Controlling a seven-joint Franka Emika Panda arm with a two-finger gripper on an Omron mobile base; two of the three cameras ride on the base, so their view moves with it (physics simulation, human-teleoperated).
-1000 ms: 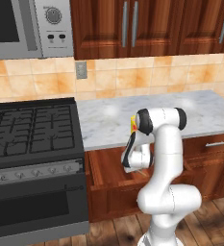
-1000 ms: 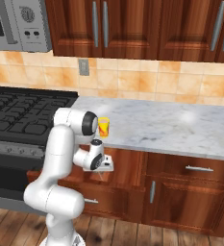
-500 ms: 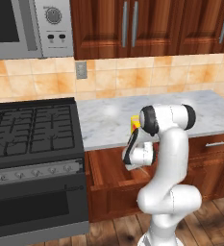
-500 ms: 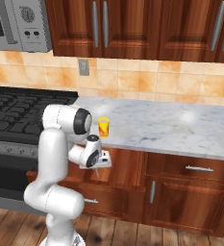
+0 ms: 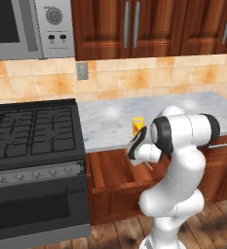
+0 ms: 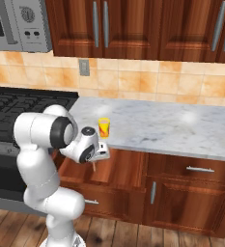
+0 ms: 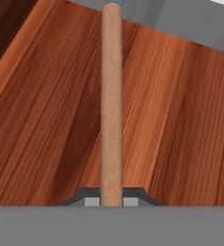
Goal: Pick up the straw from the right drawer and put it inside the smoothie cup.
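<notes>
Far left in the left base view I've got the black stove (image 5: 32,131) with the microwave (image 5: 29,26) above it. Next over, the marble counter (image 5: 110,126), and the smoothie cup (image 5: 138,127) stands upright near its front edge, yellow with the orange-red mark; in the right base view that cup (image 6: 104,128) sits just behind and above my hand.

Below the counter the left drawer (image 5: 112,175) is pulled open, wooden floor showing. My gripper (image 5: 145,163) hangs over the open drawer, under the counter lip. In the right base view the gripper (image 6: 95,158) points down with the straw (image 6: 93,165) sticking out below it, thin and pale.

Hand view: the straw (image 7: 111,105) runs straight up from between the two finger tips, against the drawer's wood floor (image 7: 46,120). Fingers are closed in tight on it, pads (image 7: 90,202) against either side, so I'm holding the straw. Whether its far tip touches the drawer floor, can't tell.

Right of the arm, a closed drawer front (image 6: 191,170) with a silver handle.
</notes>
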